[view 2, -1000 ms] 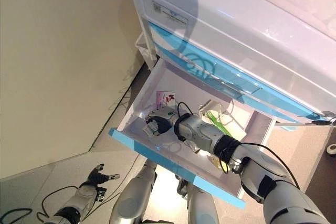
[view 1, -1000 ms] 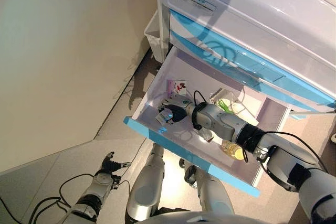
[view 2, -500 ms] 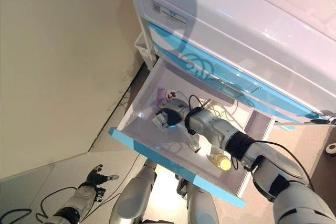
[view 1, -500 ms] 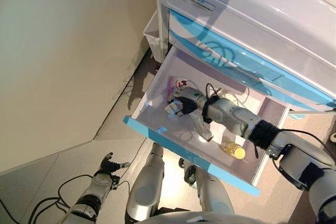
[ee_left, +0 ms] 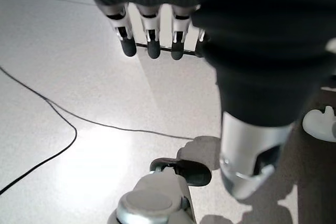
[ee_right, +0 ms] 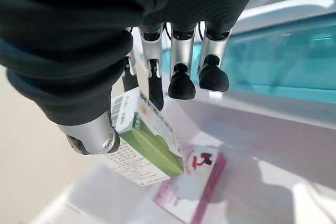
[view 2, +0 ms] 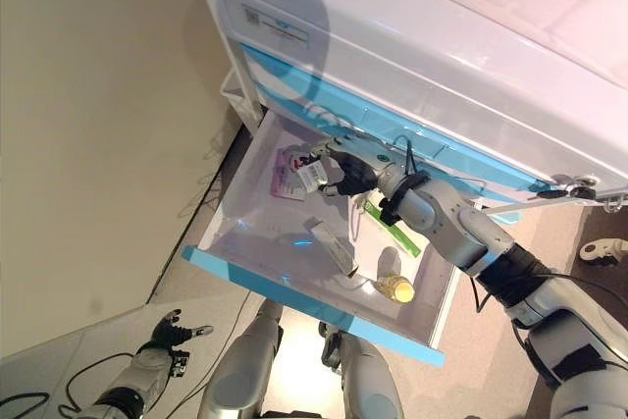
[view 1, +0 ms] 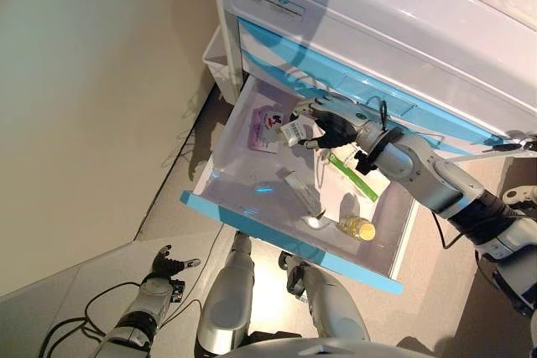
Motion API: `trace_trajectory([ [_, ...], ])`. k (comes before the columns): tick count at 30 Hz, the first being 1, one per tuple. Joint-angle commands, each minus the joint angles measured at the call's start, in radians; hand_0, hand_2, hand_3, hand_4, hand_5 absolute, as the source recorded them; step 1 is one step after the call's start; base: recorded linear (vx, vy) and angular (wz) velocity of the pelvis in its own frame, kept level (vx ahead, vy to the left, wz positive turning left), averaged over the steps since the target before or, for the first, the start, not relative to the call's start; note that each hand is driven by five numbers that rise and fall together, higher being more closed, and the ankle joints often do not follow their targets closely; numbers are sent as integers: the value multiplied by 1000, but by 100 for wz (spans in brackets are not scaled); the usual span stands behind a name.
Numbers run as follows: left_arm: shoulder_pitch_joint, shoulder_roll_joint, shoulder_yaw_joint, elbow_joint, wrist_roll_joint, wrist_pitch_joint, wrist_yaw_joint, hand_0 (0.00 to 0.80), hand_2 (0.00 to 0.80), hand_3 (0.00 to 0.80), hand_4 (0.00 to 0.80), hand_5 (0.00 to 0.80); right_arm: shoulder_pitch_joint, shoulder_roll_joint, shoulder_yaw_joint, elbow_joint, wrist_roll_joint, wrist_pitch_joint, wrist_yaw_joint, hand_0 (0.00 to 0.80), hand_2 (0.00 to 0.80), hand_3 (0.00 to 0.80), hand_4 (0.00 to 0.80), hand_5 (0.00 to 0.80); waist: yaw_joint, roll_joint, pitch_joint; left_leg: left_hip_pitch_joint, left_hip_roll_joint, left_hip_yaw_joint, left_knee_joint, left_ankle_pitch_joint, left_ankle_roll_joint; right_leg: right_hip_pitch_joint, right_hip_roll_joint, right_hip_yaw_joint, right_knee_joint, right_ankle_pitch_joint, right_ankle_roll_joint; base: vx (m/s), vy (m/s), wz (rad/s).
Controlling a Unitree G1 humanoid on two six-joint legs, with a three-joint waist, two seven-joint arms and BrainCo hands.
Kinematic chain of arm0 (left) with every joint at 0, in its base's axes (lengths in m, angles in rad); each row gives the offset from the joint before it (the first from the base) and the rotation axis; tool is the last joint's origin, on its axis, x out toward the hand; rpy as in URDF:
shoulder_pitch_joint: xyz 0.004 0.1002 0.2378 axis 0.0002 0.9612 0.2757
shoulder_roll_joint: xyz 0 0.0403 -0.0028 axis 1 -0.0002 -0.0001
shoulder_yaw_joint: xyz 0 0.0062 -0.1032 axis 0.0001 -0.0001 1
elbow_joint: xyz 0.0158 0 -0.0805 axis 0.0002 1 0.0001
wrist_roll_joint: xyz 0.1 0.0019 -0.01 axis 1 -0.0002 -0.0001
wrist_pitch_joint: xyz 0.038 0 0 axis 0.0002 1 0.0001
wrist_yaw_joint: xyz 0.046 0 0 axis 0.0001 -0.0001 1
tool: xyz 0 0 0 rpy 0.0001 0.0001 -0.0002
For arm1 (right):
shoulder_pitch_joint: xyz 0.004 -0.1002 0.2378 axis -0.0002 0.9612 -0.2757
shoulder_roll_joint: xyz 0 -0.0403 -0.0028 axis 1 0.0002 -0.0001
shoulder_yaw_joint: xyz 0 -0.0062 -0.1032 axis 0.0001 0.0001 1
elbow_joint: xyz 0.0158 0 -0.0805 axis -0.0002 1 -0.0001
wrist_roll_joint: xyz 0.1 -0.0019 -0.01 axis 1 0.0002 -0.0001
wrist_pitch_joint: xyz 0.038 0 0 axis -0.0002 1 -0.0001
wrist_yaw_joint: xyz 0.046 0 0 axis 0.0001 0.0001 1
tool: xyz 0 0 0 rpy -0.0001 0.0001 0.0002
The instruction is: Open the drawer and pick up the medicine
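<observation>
The lower drawer [view 1: 252, 228] of the white cabinet stands pulled open, its blue front towards me. My right hand [view 1: 331, 123] is above the back of the drawer, shut on a small green and white medicine box [view 1: 294, 132]. In the right wrist view the box [ee_right: 144, 148] is pinched between thumb and fingers, clear of the drawer floor. My left hand [view 1: 164, 266] hangs low at the lower left over the floor, its fingers [ee_left: 152, 40] straight and empty.
In the drawer lie a pink and white packet [view 1: 264, 127], a white and green box, a yellow-capped bottle [view 1: 357, 226] and a long whitish box [view 1: 302, 194]. Shut blue drawers sit above. A white bin [view 1: 216, 60] stands by the cabinet's left side. Cables [ee_left: 63, 129] lie on the floor.
My right hand has gone from the drawer's front left corner up and towards the back, carrying the box off the drawer floor. The view has also shifted.
</observation>
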Motion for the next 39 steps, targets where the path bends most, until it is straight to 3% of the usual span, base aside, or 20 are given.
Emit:
trace_trajectory([
  [1,60,20,42,53,56,11,-11,0,0,0,0,0,51,-33,-38,-113,162,-45,26,800,800,800,800,800,-26,-26,-80,17,-19,32,5,-34,29,19,-69,45,-31,109,113,26,18,-23],
  [11,101,27,98,124,95,11,-75,0,0,0,0,0,119,-148,-120,-214,612,-29,172,800,800,800,800,800,-64,-39,-158,111,-1,108,-5,-69,34,76,-38,114,-66,119,116,41,19,-32],
  [12,117,23,102,118,93,8,-82,0,0,0,0,0,145,-167,-165,-212,728,-24,183,800,800,800,800,800,-74,-38,-179,130,1,120,-6,-77,34,90,-33,127,-72,119,117,40,8,-26],
  [14,125,21,110,134,97,9,-92,0,0,0,0,0,163,-193,-210,-209,792,-25,190,800,800,800,800,800,-81,-40,-201,148,4,131,-8,-85,33,104,-29,137,-81,118,117,86,10,-25],
  [20,155,17,114,144,102,12,-99,0,0,0,0,0,200,-219,-381,-132,849,-40,102,800,800,800,800,800,-94,-41,-264,188,13,153,-15,-103,34,142,-26,150,-101,114,120,78,2,-17],
  [24,166,18,111,151,99,15,-94,0,0,0,0,0,155,-226,-400,-57,840,-42,47,800,800,800,800,800,-89,-43,-285,202,15,157,-20,-107,34,156,-23,150,-110,112,120,51,-1,-7],
  [30,183,23,90,173,77,19,-84,0,0,0,0,0,-69,-295,-283,131,787,-26,-28,800,800,800,800,800,-73,-56,-306,208,16,153,-30,-107,31,167,-19,143,-124,114,119,14,-2,-2],
  [33,193,33,79,191,56,19,-86,0,0,0,0,0,-272,-345,-127,290,764,-7,-41,800,800,800,800,800,-62,-70,-307,209,17,146,-33,-104,28,172,-19,133,-125,113,118,27,-16,5],
  [39,190,53,64,209,21,14,-85,0,0,0,0,0,-562,-313,82,569,695,24,-66,800,800,800,800,800,-44,-85,-296,203,15,125,-35,-98,26,174,-21,114,-117,108,116,23,-12,9],
])
